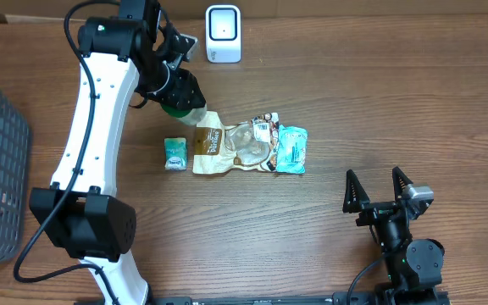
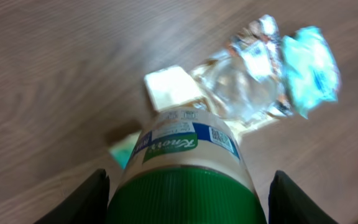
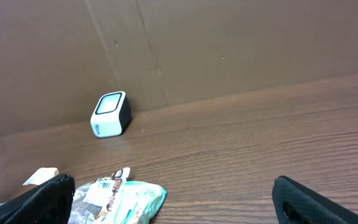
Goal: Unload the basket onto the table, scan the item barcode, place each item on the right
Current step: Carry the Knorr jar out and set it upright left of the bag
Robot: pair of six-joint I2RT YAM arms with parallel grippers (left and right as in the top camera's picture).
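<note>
One broad wooden bench [image 1: 396, 102] carries everything. The left pincer [image 2: 188, 202] pinches a green-capped jar [image 2: 188, 146] by its lid, held over the snack packets [image 1: 248, 144] and near the white scanner [image 1: 223, 34]. The right pincer [image 1: 373, 174] rests spread wide, empty. I judge the jar rigid, fairly weighty and slippery-walled: grip the ribbed cap, leaving the small label code [image 2: 221, 138] uncovered.
</note>
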